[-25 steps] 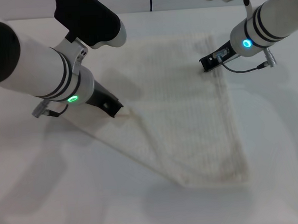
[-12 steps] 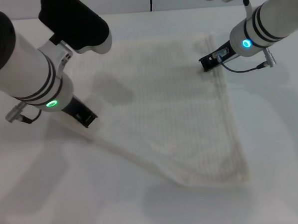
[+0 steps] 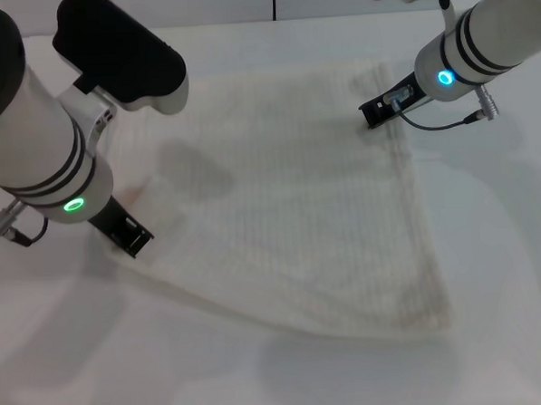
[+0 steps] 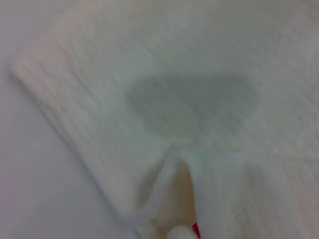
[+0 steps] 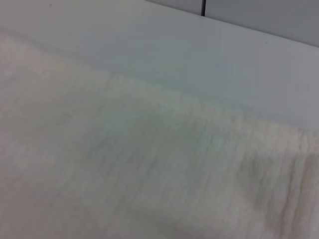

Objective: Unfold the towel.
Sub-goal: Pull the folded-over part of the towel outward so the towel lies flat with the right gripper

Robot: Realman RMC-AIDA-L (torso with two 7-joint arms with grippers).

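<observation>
1. The left gripper (image 3: 132, 241) sits at the towel's (image 3: 298, 201) near-left corner, fingers clenched on a pinch of cloth — the left wrist view shows the fold.
2. The towel lies nearly flat on the desk (image 3: 492, 272); it looks soft, light and floppy — best taken at corners.
3. The right gripper (image 3: 375, 113) rests at the far-right corner; I cannot tell its grip.

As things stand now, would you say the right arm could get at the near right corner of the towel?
Probably yes. The right gripper sits at the towel's far right edge, and nothing lies along that edge toward the near corner; the left gripper is at the opposite side.
</observation>
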